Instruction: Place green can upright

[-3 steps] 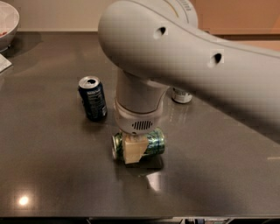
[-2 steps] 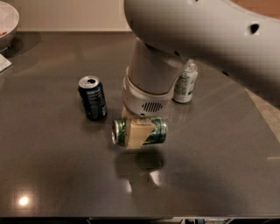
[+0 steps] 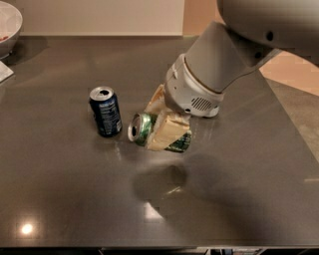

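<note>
the gripper (image 3: 160, 122), its cream fingers clamped on the green can (image 3: 143, 128), holds it on its side over the middle of a glossy dark grey table (image 3: 234, 194), silver end facing the upright dark blue can (image 3: 105, 111) just beside it. a white bowl (image 3: 7, 25) sits at the far left corner before a pale wall (image 3: 99, 15).

Likely a kitchen: dark counter (image 3: 239, 199), white bowl (image 3: 7, 27) at its corner, blue can (image 3: 105, 110); gripper (image 3: 162, 127) clasps green can (image 3: 142, 128) mid-counter
</note>
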Robot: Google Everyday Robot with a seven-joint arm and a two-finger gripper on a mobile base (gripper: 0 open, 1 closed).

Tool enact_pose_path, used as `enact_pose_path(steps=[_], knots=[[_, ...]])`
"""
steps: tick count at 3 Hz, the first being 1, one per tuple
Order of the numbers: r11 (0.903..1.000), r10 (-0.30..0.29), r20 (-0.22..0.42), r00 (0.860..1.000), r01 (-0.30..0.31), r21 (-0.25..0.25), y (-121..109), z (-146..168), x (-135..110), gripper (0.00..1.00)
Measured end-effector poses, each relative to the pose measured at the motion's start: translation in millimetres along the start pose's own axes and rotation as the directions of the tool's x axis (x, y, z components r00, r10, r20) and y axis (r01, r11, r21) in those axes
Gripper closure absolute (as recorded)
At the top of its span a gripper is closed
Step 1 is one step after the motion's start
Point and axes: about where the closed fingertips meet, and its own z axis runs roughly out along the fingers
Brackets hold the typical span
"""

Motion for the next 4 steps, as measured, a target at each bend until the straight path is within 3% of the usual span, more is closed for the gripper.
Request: enact_pose_path(steps=[1, 2, 4], knots=[[0.9977, 0.042, 0.185, 0.982, -0.051, 0.045, -1.6, -6.6, 3.4, 1.00], [0.9902, 0.090, 0.344, 0.934, -0.121, 0.069, 1.5, -12.5, 7.9, 1.00], [0.9801, 0.147, 0.591, 0.793, -0.197, 0.022, 10.8, -14.7, 13.1, 1.00]])
